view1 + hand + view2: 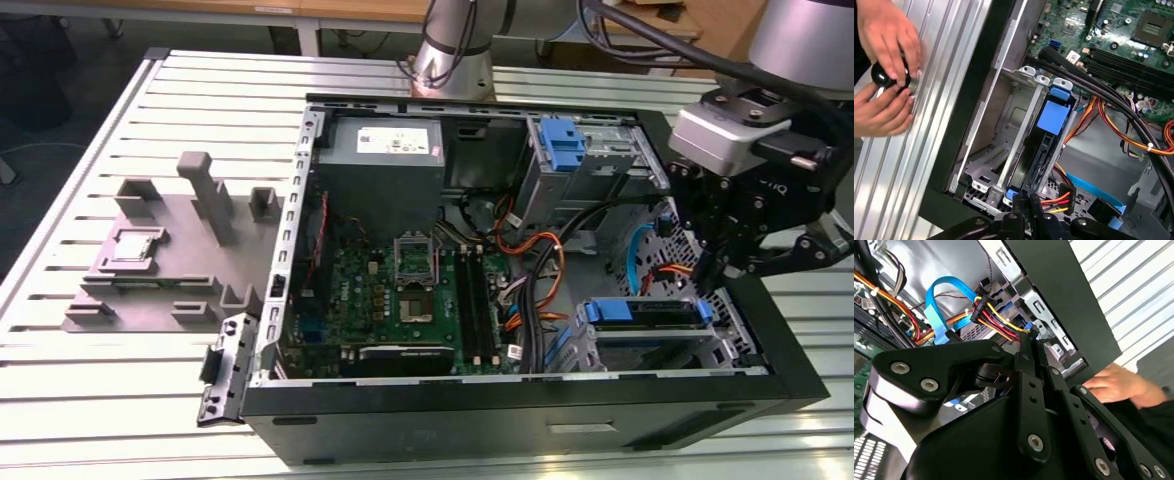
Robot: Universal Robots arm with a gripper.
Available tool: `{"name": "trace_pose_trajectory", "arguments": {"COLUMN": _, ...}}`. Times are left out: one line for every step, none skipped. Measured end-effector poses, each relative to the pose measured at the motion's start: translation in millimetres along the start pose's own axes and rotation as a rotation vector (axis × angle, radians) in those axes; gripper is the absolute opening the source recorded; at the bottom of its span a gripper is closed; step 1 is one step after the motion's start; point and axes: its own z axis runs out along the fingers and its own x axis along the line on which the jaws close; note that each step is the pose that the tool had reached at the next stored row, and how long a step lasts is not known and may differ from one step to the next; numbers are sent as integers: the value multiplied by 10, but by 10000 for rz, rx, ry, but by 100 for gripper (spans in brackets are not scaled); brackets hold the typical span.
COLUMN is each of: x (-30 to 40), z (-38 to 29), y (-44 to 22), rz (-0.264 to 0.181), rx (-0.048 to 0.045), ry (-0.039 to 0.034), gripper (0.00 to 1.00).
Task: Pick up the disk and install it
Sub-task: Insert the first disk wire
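Observation:
The disk [1040,150], a dark drive in blue carrier rails with a blue tab, sits in the metal drive bay [1004,125] at the case's front corner. In the exterior view its blue end [642,312] shows at the lower right of the open computer case [534,400]. My gripper [1028,211] hovers just off the disk's cable end, beside the red, yellow and black power plug [1063,196]. Its black fingers [1027,347] are nearly closed, most likely with something thin between them. In the exterior view the gripper [725,266] hangs over the case's right wall.
A person's hands [886,75] work a black knob on the slatted table beside the case; one hand [1116,385] shows past its wall. Orange, blue and black cables [1114,115] cross near the bay. A second blue caddy [566,150] stands at the back. A grey fixture [174,250] lies left.

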Motion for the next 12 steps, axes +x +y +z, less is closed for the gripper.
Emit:
{"name": "trace_pose_trajectory", "arguments": {"x": 0, "z": 1, "y": 0, "rz": 150, "rx": -33, "ry": 10, "gripper": 17}}
{"name": "trace_pose_trajectory", "arguments": {"x": -1, "z": 1, "y": 0, "rz": 299, "rx": -66, "ry": 21, "gripper": 17}}
{"name": "trace_pose_trajectory", "arguments": {"x": -1, "z": 2, "y": 0, "rz": 450, "rx": -99, "ry": 32, "gripper": 17}}
{"name": "trace_pose_trajectory", "arguments": {"x": -1, "z": 3, "y": 0, "rz": 617, "rx": -136, "ry": 44, "gripper": 17}}
{"name": "trace_pose_trajectory", "arguments": {"x": -1, "z": 4, "y": 0, "rz": 773, "rx": -171, "ry": 54, "gripper": 17}}
{"name": "trace_pose_trajectory", "arguments": {"x": -1, "z": 5, "y": 0, "rz": 949, "rx": -209, "ry": 65, "gripper": 17}}
{"name": "trace_pose_trajectory", "arguments": {"x": -2, "z": 6, "y": 0, "rz": 1122, "rx": -248, "ry": 77, "gripper": 17}}
{"name": "trace_pose_trajectory", "arguments": {"x": -2, "z": 7, "y": 0, "rz": 1299, "rx": -287, "ry": 90, "gripper": 17}}
{"name": "trace_pose_trajectory", "arguments": {"x": -2, "z": 8, "y": 1, "rz": 1473, "rx": -325, "ry": 101, "gripper": 17}}
{"name": "trace_pose_trajectory", "arguments": {"x": -2, "z": 9, "y": 1, "rz": 1649, "rx": -362, "ry": 113, "gripper": 17}}
{"name": "trace_pose_trajectory", "arguments": {"x": -2, "z": 10, "y": 1, "rz": 1832, "rx": -403, "ry": 126, "gripper": 17}}
{"name": "trace_pose_trajectory", "arguments": {"x": -3, "z": 11, "y": 1, "rz": 2003, "rx": -441, "ry": 137, "gripper": 17}}
